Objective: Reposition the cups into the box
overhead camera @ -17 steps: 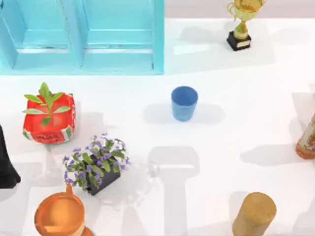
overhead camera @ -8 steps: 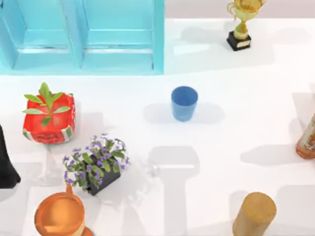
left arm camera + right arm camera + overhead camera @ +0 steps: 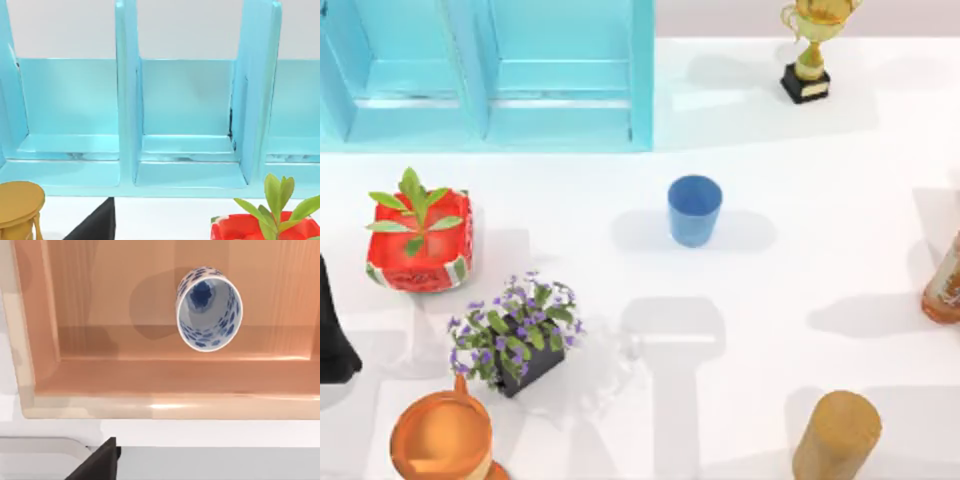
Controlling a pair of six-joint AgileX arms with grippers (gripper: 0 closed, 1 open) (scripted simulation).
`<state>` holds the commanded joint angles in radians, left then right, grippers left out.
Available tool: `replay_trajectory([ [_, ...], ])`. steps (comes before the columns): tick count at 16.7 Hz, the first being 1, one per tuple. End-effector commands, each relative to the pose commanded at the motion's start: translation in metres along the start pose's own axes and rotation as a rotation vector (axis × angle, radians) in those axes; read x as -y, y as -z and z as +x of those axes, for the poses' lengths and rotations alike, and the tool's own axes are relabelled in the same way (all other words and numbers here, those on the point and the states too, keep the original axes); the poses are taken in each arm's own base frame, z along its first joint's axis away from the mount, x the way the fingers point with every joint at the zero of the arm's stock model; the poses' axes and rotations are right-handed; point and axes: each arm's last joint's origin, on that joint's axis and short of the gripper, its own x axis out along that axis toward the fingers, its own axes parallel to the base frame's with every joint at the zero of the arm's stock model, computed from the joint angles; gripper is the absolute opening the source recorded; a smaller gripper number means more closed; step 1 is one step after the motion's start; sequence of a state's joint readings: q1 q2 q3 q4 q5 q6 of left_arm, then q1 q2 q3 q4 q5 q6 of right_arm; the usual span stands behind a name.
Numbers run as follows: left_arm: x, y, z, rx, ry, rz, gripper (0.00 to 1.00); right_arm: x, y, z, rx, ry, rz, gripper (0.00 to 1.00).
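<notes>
At the table's far left, the turquoise box (image 3: 485, 75) is stood with its partitions empty. The blue cup (image 3: 694, 210) is set upright mid-table, well apart. The patterned cup (image 3: 209, 308) is seen inside a wooden tray (image 3: 100, 375). Neither claw's state can be told.

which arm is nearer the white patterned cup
Right, most likely. The right wrist view looks closely at the white patterned cup in a wooden tray; the left wrist view faces the turquoise box instead.
</notes>
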<state>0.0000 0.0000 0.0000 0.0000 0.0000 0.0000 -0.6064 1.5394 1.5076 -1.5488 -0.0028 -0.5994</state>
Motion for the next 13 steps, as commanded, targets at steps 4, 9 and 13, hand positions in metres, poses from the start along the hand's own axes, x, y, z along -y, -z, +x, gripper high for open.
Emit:
replay_trajectory([
  [4,0.000,0.000,0.000,0.000,0.000,0.000,1.00,-0.011,-0.029,-0.010,0.029,0.009,0.007,1.00],
  [9,0.000,0.000,0.000,0.000,0.000,0.000,1.00,-0.065,-0.126,-0.014,0.055,0.023,0.040,1.00],
  [13,0.000,0.000,0.000,0.000,0.000,0.000,1.00,-0.171,-0.205,-0.004,0.129,0.037,0.036,1.00],
])
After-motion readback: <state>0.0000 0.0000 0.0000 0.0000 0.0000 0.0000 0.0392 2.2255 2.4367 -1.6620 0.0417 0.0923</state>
